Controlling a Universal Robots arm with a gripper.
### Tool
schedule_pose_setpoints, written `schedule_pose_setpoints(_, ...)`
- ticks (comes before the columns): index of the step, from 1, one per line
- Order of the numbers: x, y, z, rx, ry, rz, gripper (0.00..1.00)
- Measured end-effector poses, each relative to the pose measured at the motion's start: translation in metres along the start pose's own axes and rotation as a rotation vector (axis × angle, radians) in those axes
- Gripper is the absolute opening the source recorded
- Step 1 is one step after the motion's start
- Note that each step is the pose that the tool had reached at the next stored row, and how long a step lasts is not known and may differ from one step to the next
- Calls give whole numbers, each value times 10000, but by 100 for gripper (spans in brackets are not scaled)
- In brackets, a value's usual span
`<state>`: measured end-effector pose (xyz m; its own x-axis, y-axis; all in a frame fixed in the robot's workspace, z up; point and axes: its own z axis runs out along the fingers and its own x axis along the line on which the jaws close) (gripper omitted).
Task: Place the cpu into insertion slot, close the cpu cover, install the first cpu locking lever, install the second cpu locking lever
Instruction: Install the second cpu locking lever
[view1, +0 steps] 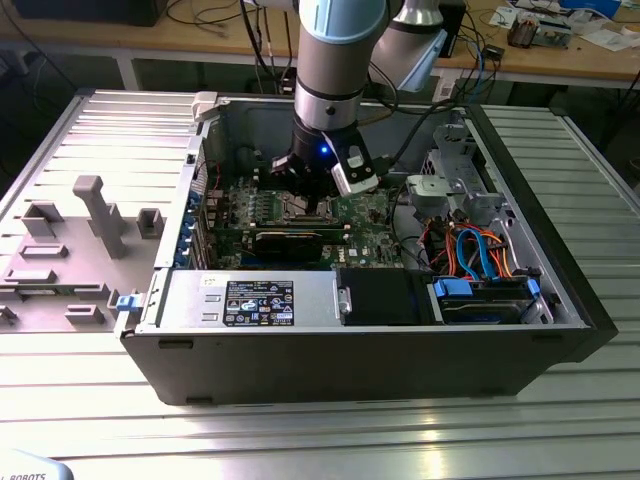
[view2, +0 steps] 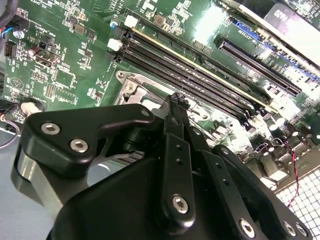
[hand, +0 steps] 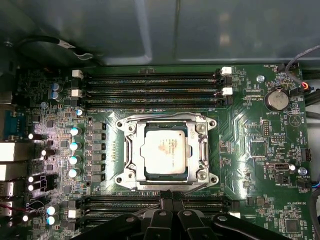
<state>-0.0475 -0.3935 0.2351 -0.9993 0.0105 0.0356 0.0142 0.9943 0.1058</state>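
In the first wrist view the cpu (hand: 164, 150), a silver square chip, lies flat in the insertion slot (hand: 121, 123) on the green board. The cpu cover (hand: 165, 121), a thin silver frame, lies down around the chip. Thin wire levers run along the socket's sides (hand: 204, 145). My gripper (hand: 168, 196) sits at the socket's edge with its black fingers drawn together, and nothing shows between them. The second wrist view shows the same fingertips (view2: 176, 102) meeting just over the socket's metal rim (view2: 131, 86). From the exterior view, the gripper (view1: 318, 203) reaches down into the open computer case.
Long black memory slots (hand: 150, 85) flank the socket on two sides. A long black card (view1: 290, 240) lies just in front of the gripper. The case walls (view1: 350, 350), a power supply (view1: 250, 298) and a drive bay with orange and blue cables (view1: 480, 250) hem the board in.
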Motion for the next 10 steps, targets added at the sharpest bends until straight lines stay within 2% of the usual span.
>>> schedule_pose_setpoints(1,-4,0,0,0,0,-1,11)
schedule_pose_setpoints(4,-85,0,-3,1,24,2,11)
schedule_pose_setpoints(5,-86,-13,-4,-1,26,4,11)
schedule_pose_setpoints(7,-75,-34,0,-8,56,9,11)
schedule_pose_setpoints(10,5,-47,10,-33,80,7,11)
